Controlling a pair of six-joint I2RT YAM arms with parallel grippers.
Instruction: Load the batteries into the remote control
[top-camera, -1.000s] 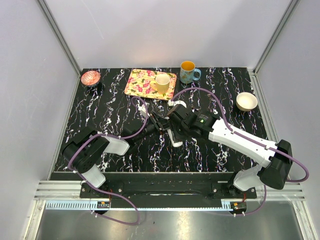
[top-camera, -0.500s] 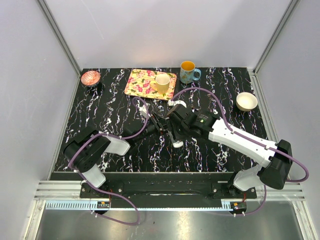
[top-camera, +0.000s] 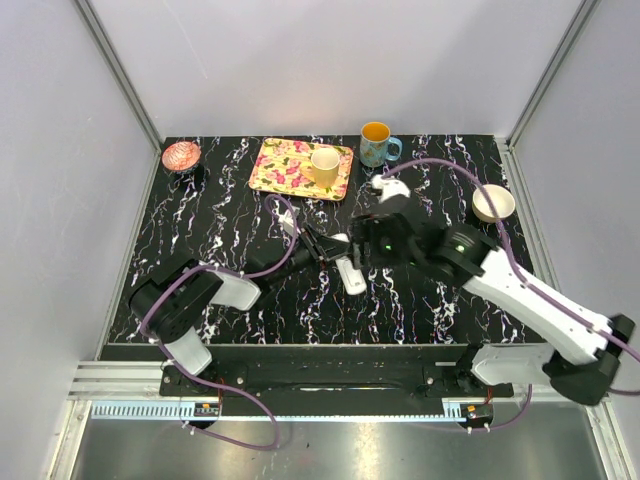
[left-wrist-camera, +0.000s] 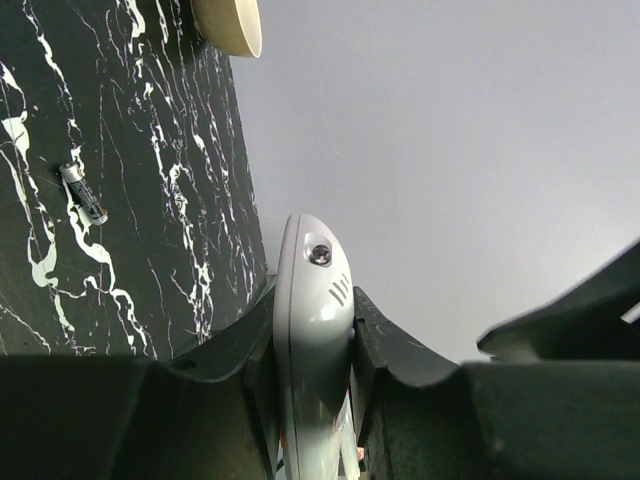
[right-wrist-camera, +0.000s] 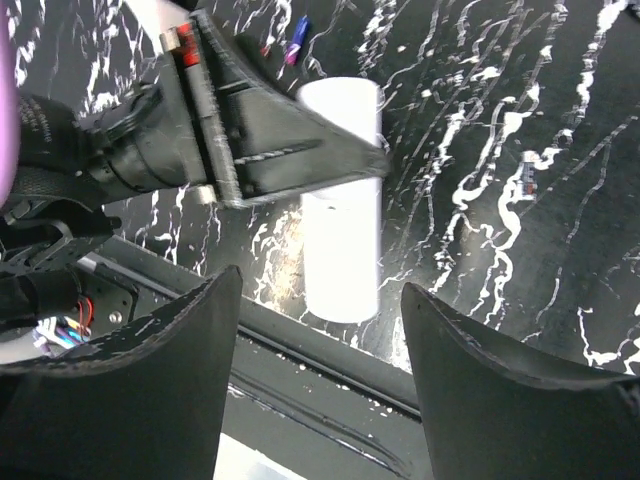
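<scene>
Remote control (top-camera: 350, 276) first: it's the slim white bar near the middle of the desk (top-camera: 215, 215), and the left tool (left-wrist-camera: 314, 310) has it pinched, a dark finger on each side, the bar's rounded end poking out beyond them. Whether the other end rests on the desk or hangs just above it, I can't tell from here. Right over it hovers the right tool (right-wrist-camera: 318, 282), fingers spread wide with nothing between them, looking down on the white bar and the left tool clamped across it. So, no battery in hand! A loose battery (right-wrist-camera: 527, 175) lies flat on the desk, off to one side of the remote and clear of it. A second battery (right-wrist-camera: 296, 32), small and reddish in that view, lies beyond the left tool. The dark recess doesn't show anywhere; the white face is washed out, so I can't say which way it is turned or whether anything is loaded. My read is that we're at the fetching step: the remote is held ready and a battery needs picking up. That asks the right tool to move across to the loose battery and come down with a finger either side of its slim body. It should close gently, because a little cylinder on a hard desk will likely roll away from a sloppy pinch. After that comes the fussy bit, lining the battery up with the recess the right way round while the left tool keeps the bar steady.
</scene>
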